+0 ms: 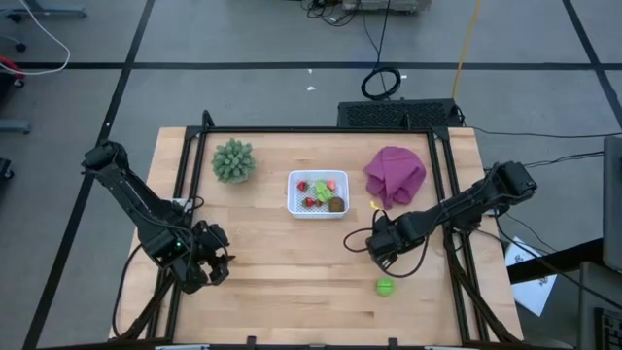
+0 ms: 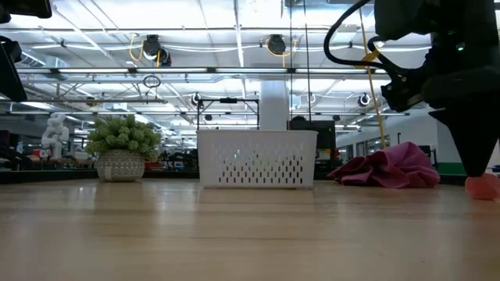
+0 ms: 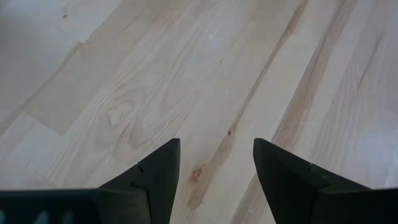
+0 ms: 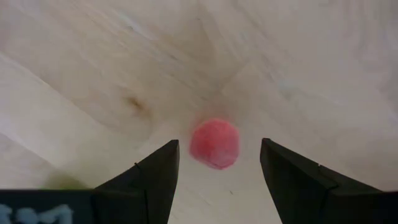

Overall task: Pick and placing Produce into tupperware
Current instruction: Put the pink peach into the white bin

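Note:
The white perforated tupperware (image 1: 318,206) stands mid-table and holds several red, green and brown produce pieces (image 1: 322,191). A small pink-red ball (image 4: 214,143) lies on the wood. My right gripper (image 4: 219,143) is open above it, pointing down, with one finger on either side and a gap to each. In the low view the ball (image 2: 483,186) sits on the table under my right gripper (image 2: 473,160). A bright green piece (image 1: 386,286) lies near the front edge. My left gripper (image 3: 216,142) is open over bare wood at the table's left (image 1: 216,264).
A spiky grey-green plant (image 1: 233,160) stands left of the tupperware, and a crumpled purple cloth (image 1: 395,175) lies to its right. A tiny yellow bit (image 1: 374,204) lies beside the cloth. Bare wood stretches between the two arms along the table's near half (image 1: 292,272).

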Tool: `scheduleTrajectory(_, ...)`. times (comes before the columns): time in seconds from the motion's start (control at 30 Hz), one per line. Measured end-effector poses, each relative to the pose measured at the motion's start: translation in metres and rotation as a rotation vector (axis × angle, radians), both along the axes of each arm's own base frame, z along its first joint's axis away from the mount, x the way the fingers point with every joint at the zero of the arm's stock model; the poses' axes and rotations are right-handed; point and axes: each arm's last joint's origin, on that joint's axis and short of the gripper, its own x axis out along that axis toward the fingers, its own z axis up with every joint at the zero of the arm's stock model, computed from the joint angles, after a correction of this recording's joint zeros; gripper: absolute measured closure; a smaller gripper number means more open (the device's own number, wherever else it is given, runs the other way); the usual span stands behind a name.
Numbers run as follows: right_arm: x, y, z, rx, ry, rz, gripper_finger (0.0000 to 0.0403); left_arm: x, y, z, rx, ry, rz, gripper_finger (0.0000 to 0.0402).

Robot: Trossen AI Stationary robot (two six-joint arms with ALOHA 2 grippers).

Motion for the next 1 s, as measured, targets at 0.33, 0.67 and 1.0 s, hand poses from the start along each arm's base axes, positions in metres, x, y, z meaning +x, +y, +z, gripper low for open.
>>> scheduleTrajectory(0.33, 0.0016, -0.0051, 0.0000, 0.002, 0.003, 0.002, 0.0188, -0.0001, -0.0001, -0.0001, -0.003, 0.004, -0.002, 0.0195)
scheduleTrajectory(0.67, 0.0005, -0.0053, 0.0001, 0.000, 0.014, -0.009, 0.0188, -0.0004, -0.0005, -0.0003, -0.013, 0.015, -0.006, 0.0195)
scheduleTrajectory(1.0, 0.0024, -0.0030, 0.0000, 0.030, -0.003, -0.007, 0.0188, -0.0004, -0.0005, -0.0003, -0.014, 0.017, -0.006, 0.0195)
